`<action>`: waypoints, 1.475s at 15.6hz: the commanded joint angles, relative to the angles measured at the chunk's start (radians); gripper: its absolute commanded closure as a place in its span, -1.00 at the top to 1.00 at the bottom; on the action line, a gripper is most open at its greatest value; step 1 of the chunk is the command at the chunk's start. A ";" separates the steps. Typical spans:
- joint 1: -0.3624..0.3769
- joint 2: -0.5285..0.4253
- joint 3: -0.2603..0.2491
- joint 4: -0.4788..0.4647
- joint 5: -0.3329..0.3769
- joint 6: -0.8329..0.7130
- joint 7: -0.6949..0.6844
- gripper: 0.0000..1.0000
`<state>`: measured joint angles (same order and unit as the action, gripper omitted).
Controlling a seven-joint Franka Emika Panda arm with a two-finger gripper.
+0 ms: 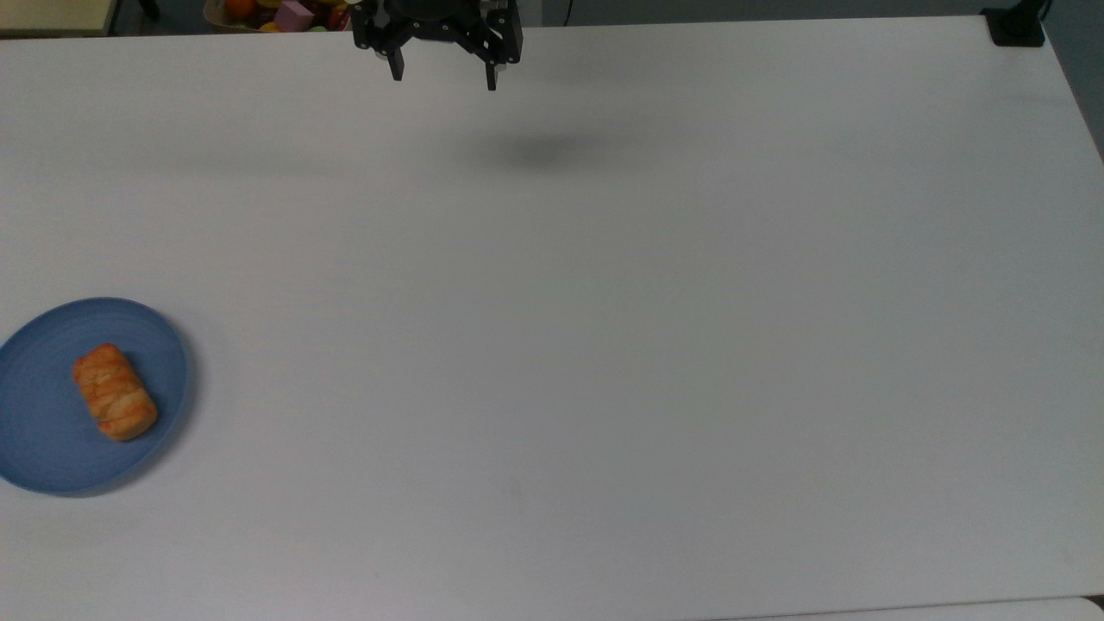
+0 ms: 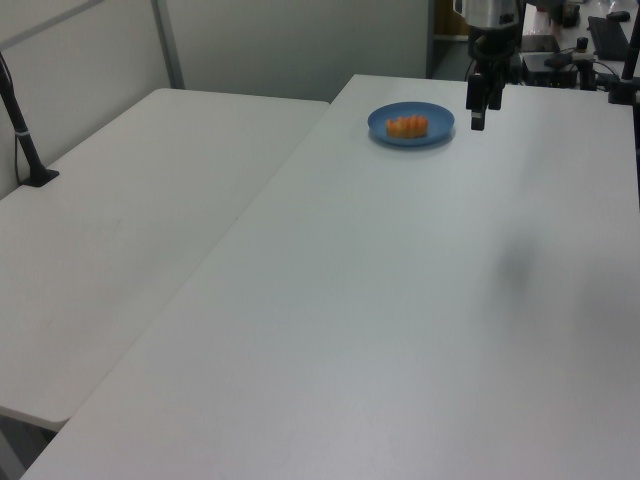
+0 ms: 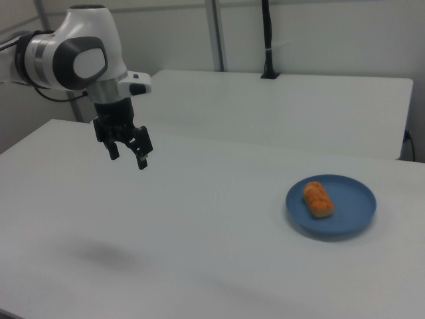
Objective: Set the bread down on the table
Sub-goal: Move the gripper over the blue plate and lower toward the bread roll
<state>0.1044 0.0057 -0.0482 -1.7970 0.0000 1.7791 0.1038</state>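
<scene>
Gripper [image 1: 444, 76] hangs above the table [image 1: 604, 345], fingers spread apart with nothing between them. In the top view it sits at the far edge of the surface, a little toward the top view's left of that edge's middle; a soft shadow lies on the surface just below it in that view. In the right view the gripper [image 3: 128, 154] points down from the white arm [image 3: 73, 56] over the right view's left part of the table [image 3: 199, 252], clear of the surface.

Bread [image 1: 115, 392] lies on the blue plate [image 1: 34, 431], well apart from the gripper. The plate rests at the top view's left edge of the surface, toward the near corner, its rim cut by the frame. Bread is set slightly diagonal, near the plate's middle.

Left view: gripper [image 2: 482, 108] appears just beside the plate [image 2: 385, 125], with the bread [image 2: 407, 126] on it.

A second white table [image 3: 319, 106] stands alongside, carrying a black post [image 3: 267, 40].
</scene>
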 commanded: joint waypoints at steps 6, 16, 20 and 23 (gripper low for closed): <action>-0.014 0.051 -0.016 0.108 -0.015 -0.090 -0.019 1.00; -0.124 0.431 -0.165 0.488 0.009 0.018 -0.576 1.00; -0.213 0.554 -0.163 0.528 0.060 0.280 -0.635 1.00; -0.255 0.681 -0.163 0.643 0.073 0.356 -0.679 1.00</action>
<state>-0.1245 0.5590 -0.2063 -1.3038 0.0407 2.0878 -0.5152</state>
